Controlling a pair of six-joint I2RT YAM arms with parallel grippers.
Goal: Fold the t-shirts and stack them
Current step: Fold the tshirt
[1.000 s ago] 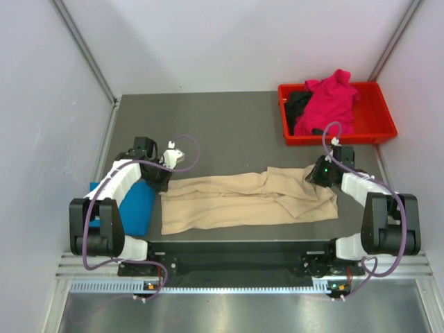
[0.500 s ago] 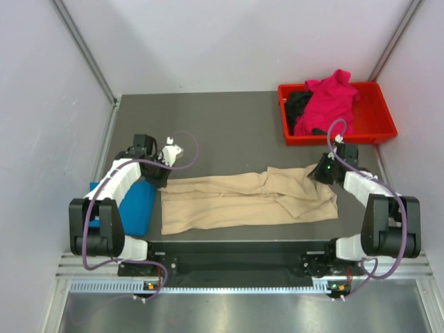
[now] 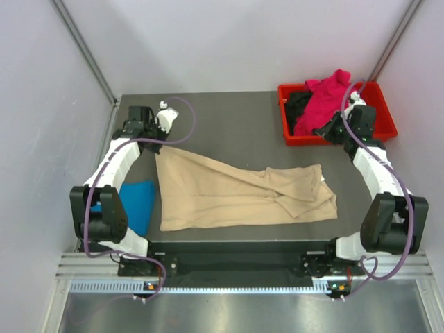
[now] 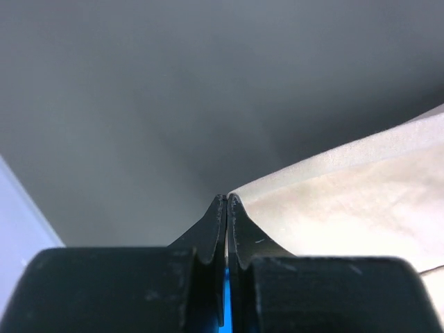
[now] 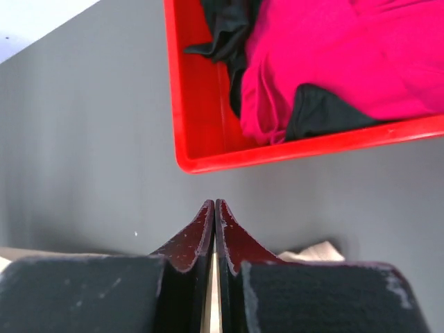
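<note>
Beige t-shirt (image 3: 236, 194) lies spread across frame centre, its upper-left corner pinched in my left gripper (image 4: 227, 198). Blue t-shirt (image 3: 139, 201) lies at lower left. Magenta t-shirt (image 3: 329, 100) and black t-shirt (image 3: 298, 104) sit in the red tray (image 3: 385, 118), upper right. My right gripper (image 5: 214, 202) is pressed together near that tray's front wall.

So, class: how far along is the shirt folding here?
Done: the blue shirt lies at the left, seemingly folded. In hand: the beige shirt lies spread flat, the left end effector pinching its far corner; the right end effector is shut, apparently empty. To do: the pink shirt and black shirt sit in the tray.
</note>
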